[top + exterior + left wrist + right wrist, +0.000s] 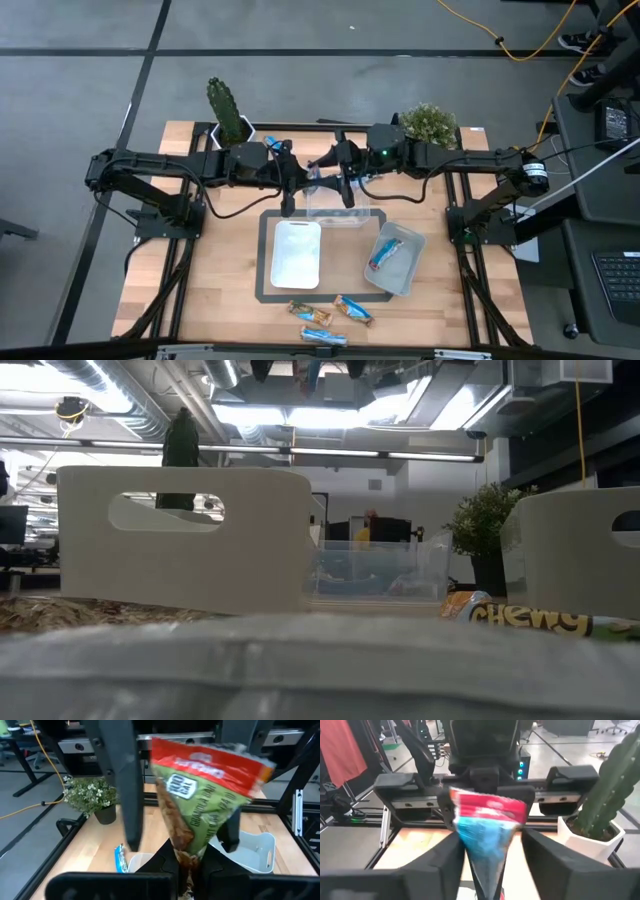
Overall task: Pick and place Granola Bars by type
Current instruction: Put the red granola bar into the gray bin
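Note:
Both arms meet high over the middle of the table, above a clear box [337,205]. My left gripper [186,866] is shut on a granola bar [200,800] with a red end, whose body looks green in the left wrist view and blue [485,840] in the right wrist view. My right gripper [491,836] faces it from the table's right and stands open, with one finger [125,795] on each side of the bar [317,180]. Three more bars [310,313] [352,308] [322,335] lie flat near the table's near edge. My left gripper pinches the bar's narrow lower end [187,856] between its two fingers, coming roughly level from the table's left. The bar stands up from the fingers with its red end [210,762] on top, lifted clear of the table. Whether my right gripper's fingers touch the bar, I cannot tell.
A white tray [297,253] sits on a dark mat. Right of it, a grey tray [408,270] holds a blue-red bar [384,255]. A cactus [225,110] and a small bushy plant [432,122] stand at the far edge.

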Controlling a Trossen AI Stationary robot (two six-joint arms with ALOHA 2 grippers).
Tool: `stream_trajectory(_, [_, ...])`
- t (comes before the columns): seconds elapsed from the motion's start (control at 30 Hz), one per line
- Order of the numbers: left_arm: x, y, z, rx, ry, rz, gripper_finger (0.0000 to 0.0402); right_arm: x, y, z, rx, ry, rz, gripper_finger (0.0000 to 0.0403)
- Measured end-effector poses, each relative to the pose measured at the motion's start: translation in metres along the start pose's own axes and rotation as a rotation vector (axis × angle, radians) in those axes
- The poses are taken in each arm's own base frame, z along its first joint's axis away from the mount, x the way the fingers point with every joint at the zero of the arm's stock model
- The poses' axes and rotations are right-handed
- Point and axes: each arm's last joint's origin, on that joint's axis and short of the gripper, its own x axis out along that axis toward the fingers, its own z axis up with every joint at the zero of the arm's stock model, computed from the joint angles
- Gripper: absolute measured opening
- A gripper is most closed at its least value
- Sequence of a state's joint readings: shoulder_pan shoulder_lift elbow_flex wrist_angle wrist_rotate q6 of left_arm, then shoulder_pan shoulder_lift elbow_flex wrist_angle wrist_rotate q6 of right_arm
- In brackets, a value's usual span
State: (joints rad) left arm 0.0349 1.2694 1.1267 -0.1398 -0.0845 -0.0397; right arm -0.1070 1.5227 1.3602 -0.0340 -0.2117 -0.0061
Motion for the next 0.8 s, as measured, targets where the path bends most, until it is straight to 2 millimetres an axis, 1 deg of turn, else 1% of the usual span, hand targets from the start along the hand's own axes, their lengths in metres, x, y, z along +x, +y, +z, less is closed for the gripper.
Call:
stream_trajectory(0.13, [0.000, 0.000, 0.000, -0.001, -0.001, 0.003, 0.0010, 0.000, 0.000, 0.001, -0.004, -0.015, 0.000, 0.0114])
stream_trajectory(0.27, [0.000, 0.000, 0.000, 0.000, 0.000, -0.014, 0.0021, 0.000, 0.000, 0.001, -0.004, -0.014, 0.002, 0.0053])
stream_trajectory(0.37, [0.000, -0.002, 0.000, -0.008, 0.008, -0.088, 0.0037, 0.000, 0.001, 0.001, -0.004, -0.013, 0.012, 0.0047])
stream_trajectory(0.43, [0.000, -0.001, -0.002, -0.066, 0.027, -0.102, 0.0051, 0.000, 0.001, 0.001, -0.004, -0.013, 0.013, 0.0044])
stream_trajectory(0.53, [-0.001, 0.003, -0.010, -0.115, 0.123, -0.086, 0.0079, 0.001, 0.001, 0.000, -0.003, -0.003, 0.003, 0.0044])
stream_trajectory(0.63, [-0.009, 0.007, -0.024, -0.125, 0.272, -0.071, 0.0115, -0.004, 0.003, 0.004, -0.008, -0.020, 0.002, 0.0051])
stream_trajectory(0.67, [-0.011, 0.007, -0.025, -0.131, 0.294, -0.074, 0.0128, -0.007, 0.004, 0.007, -0.010, -0.030, 0.003, 0.0051])
stream_trajectory(0.73, [-0.023, 0.008, -0.027, -0.144, 0.340, -0.071, 0.0152, -0.013, 0.005, 0.011, -0.012, -0.037, 0.003, 0.0046])
stream_trajectory(0.8, [-0.034, 0.008, -0.027, -0.172, 0.372, -0.073, 0.0171, -0.021, 0.007, 0.011, -0.003, -0.001, 0.003, 0.0041])
